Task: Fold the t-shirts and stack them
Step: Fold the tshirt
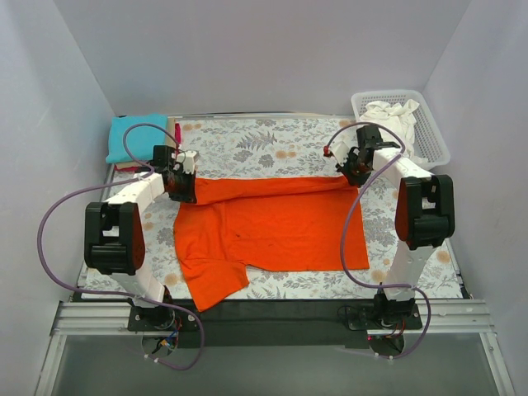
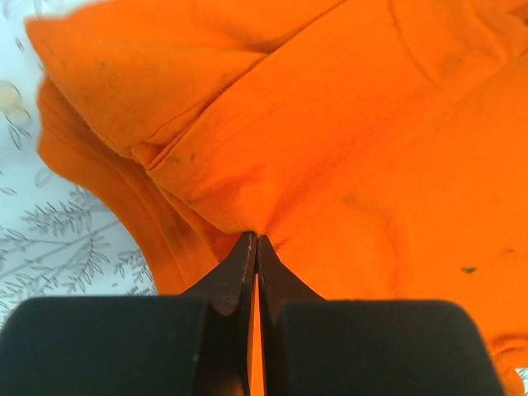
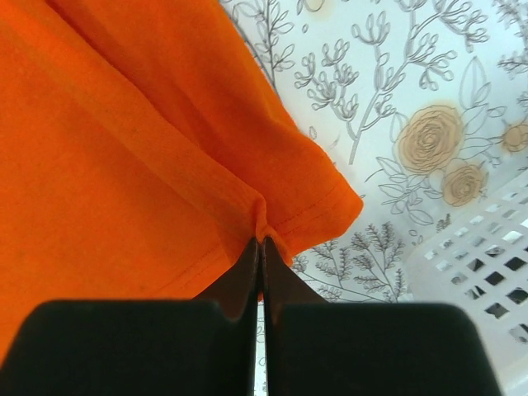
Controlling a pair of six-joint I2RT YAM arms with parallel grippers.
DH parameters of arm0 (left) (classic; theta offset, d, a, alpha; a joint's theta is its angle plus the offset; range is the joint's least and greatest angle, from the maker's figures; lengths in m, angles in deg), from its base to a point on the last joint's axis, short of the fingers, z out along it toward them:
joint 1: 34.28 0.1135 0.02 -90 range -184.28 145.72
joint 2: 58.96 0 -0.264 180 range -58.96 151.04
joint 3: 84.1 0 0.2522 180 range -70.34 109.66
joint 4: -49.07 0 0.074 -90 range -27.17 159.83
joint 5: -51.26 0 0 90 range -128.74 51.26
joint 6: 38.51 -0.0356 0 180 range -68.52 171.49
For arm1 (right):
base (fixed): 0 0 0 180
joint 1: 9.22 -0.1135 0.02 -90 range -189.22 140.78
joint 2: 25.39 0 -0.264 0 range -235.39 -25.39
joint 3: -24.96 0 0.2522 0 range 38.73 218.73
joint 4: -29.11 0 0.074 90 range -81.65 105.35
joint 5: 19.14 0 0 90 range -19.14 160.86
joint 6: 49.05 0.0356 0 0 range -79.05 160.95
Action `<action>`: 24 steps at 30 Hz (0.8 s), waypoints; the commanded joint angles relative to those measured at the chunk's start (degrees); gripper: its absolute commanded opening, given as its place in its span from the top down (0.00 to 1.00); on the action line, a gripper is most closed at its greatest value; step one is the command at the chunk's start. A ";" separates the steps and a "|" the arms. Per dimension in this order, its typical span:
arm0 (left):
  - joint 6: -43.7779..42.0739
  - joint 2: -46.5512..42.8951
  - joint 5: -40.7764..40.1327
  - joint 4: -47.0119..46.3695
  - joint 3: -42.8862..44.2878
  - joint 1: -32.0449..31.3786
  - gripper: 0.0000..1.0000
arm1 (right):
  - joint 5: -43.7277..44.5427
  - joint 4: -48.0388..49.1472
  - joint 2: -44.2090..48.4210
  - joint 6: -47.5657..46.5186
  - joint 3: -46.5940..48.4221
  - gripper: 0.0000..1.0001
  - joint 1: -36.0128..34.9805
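The bright orange t-shirt (image 1: 272, 227) lies spread across the middle of the floral cloth, its far edge folded toward me. My left gripper (image 1: 183, 191) is shut on the shirt's far left corner (image 2: 272, 190). My right gripper (image 1: 353, 175) is shut on the far right hem corner (image 3: 272, 214). A folded teal t-shirt (image 1: 136, 138) sits at the far left on a crimson one (image 1: 176, 134), of which only an edge shows. A crumpled white t-shirt (image 1: 396, 115) lies in the basket.
The white lattice basket (image 1: 435, 136) stands at the far right; it also shows in the right wrist view (image 3: 487, 272). The grey floral cloth (image 1: 247, 144) covers the table. White walls enclose the back and sides.
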 commanded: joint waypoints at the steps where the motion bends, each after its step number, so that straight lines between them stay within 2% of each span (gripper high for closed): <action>1: 0.32 -1.05 -2.64 0.23 -1.59 -0.13 1.00 | -0.47 0.70 2.95 -1.45 -2.03 0.99 0.35; 3: -0.56 0.09 -3.08 1.37 -0.64 -0.13 0.97 | -0.47 0.26 3.04 -2.15 -2.65 0.99 0.17; 4: -1.09 1.23 -2.38 3.90 0.42 -0.13 0.84 | -0.39 -0.44 3.04 -2.51 -2.65 0.97 0.09; 6: -2.93 1.16 0.67 6.64 3.57 0.30 0.74 | -0.47 -3.42 3.21 -3.56 -2.30 0.76 0.08; 7: -3.90 0.81 2.35 7.43 4.81 0.48 0.63 | -0.30 -3.96 3.65 -3.65 -2.64 0.68 0.00; 8: -4.34 0.02 3.85 8.05 6.21 0.57 0.61 | -0.56 -4.14 4.18 -3.83 -2.82 0.54 0.00; 10: -4.78 -0.34 7.19 9.02 10.70 0.57 0.60 | -2.05 -4.22 6.11 -3.04 -2.82 0.52 0.09; 13: -4.61 2.37 7.47 9.90 16.40 -0.13 0.59 | -4.07 -5.62 7.00 -0.33 -0.28 0.51 0.09; 16: -4.26 6.86 5.98 9.99 19.92 -0.40 0.62 | -5.57 -7.47 6.12 2.31 2.88 0.56 0.09; 24: -5.66 14.42 3.34 9.03 22.22 -1.10 0.63 | -6.36 -8.53 4.54 5.58 5.44 0.59 0.00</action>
